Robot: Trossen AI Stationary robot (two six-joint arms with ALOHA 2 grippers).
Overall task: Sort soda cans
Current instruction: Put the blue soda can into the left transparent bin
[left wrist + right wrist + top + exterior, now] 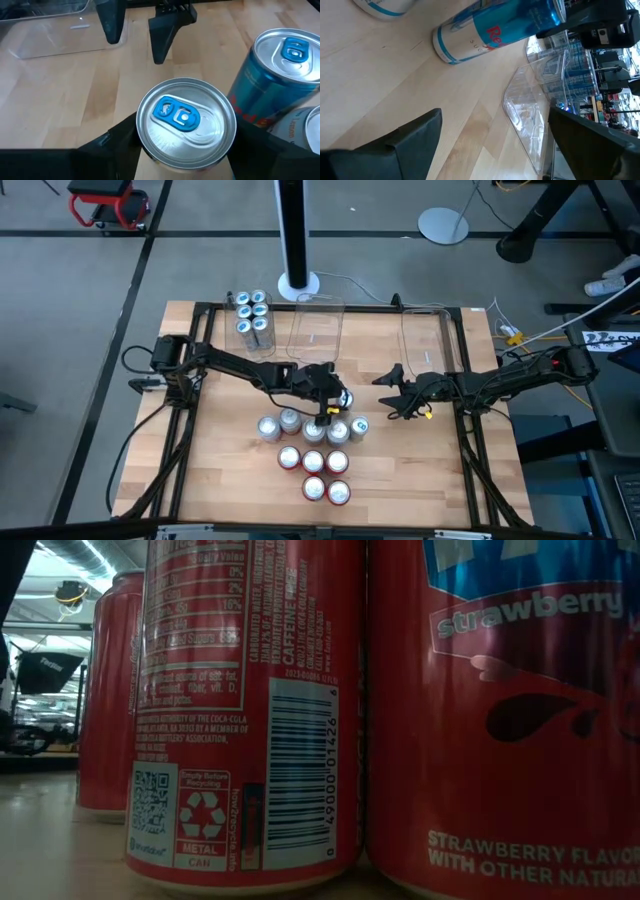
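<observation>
Soda cans upright, clustered at centre of the high view.
Red ones lowest, silver-grey and teal-blue above; six teal-blue cans stand grouped at upper left.

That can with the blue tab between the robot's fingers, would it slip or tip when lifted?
The can looks smooth and metallic, so it could slip somewhat in the left gripper, whose dark fingers flank its round sides. It stands upright, tall and narrow, so a sideways nudge might topple it against the neighbouring teal can. On its side it would probably roll.
</observation>
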